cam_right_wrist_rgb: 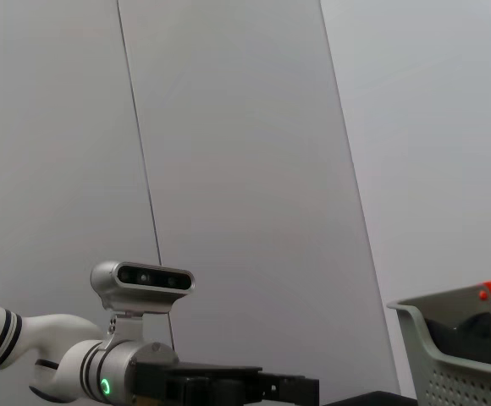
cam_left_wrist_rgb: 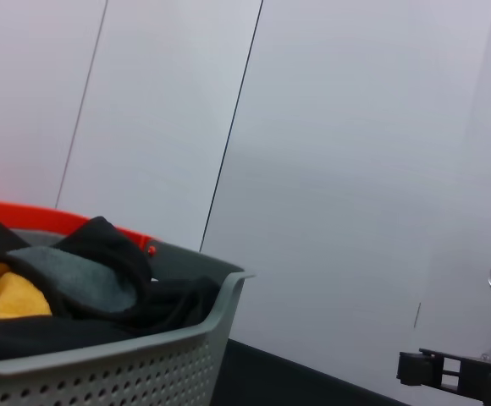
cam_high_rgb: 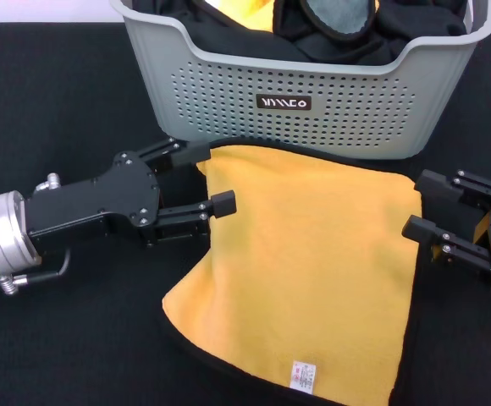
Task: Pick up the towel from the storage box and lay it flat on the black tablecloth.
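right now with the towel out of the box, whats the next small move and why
Probably draw both open grippers outward, away from the towel. It already lies spread on the black tablecloth in front of the storage box. The left gripper straddles its far left corner; the right gripper sits just off its right edge, holding nothing.

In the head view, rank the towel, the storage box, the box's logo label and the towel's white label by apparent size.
1. storage box, partly cropped
2. towel, looks close to it, so the top two are unsure
3. logo label
4. white label
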### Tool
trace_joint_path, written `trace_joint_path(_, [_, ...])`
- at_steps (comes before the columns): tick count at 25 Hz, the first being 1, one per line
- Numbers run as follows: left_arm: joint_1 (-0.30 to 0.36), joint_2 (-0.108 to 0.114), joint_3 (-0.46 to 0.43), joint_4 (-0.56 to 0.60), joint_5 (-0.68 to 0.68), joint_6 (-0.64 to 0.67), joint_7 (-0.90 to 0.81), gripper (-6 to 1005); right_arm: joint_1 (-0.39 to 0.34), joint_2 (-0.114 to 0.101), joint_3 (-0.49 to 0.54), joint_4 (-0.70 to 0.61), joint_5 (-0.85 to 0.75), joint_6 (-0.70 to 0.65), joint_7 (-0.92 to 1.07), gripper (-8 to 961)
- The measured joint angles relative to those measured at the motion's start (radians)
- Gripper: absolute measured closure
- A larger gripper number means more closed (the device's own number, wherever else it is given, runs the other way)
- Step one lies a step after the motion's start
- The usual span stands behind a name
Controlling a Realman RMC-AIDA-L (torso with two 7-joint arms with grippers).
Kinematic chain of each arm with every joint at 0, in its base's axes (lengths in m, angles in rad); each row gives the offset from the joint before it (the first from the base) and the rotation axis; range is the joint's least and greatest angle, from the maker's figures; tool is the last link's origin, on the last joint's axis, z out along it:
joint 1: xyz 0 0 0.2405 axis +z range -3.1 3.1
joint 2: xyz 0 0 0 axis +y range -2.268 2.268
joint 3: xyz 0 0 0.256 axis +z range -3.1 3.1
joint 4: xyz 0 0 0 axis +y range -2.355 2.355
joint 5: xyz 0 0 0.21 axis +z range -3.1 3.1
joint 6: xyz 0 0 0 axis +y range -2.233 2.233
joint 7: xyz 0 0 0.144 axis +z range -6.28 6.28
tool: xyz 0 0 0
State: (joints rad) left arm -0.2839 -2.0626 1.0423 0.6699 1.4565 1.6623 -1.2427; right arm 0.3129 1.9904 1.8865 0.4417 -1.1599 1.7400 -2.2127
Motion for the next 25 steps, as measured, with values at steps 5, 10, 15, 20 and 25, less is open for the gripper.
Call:
trace_joint_path(5, [0.005, -0.002, -0.003, -0.023, 0.003, 0.000, 0.003, 109, 0.005, 0.000, -0.001, 0.000, -0.001, 0.000, -0.005, 381])
trace_joint_path(10, [0.010, -0.006, -0.005, -0.027, 0.000, 0.002, 0.010, 109, 0.010, 0.005, -0.004, 0.000, -0.001, 0.001, -0.009, 381])
trace_joint_path(15, [0.009, -0.010, -0.005, -0.027, 0.004, 0.003, 0.030, 110, 0.011, 0.009, -0.008, 0.000, -0.001, 0.003, -0.018, 381])
trace_joint_path(20, [0.004, -0.011, 0.001, -0.028, 0.005, 0.005, 0.035, 110, 0.011, 0.010, -0.009, -0.001, -0.001, 0.008, -0.020, 381])
trace_joint_path(25, [0.001, -0.012, 0.001, -0.029, 0.006, 0.007, 0.041, 111, 0.011, 0.010, -0.009, 0.000, -0.001, 0.010, -0.031, 381])
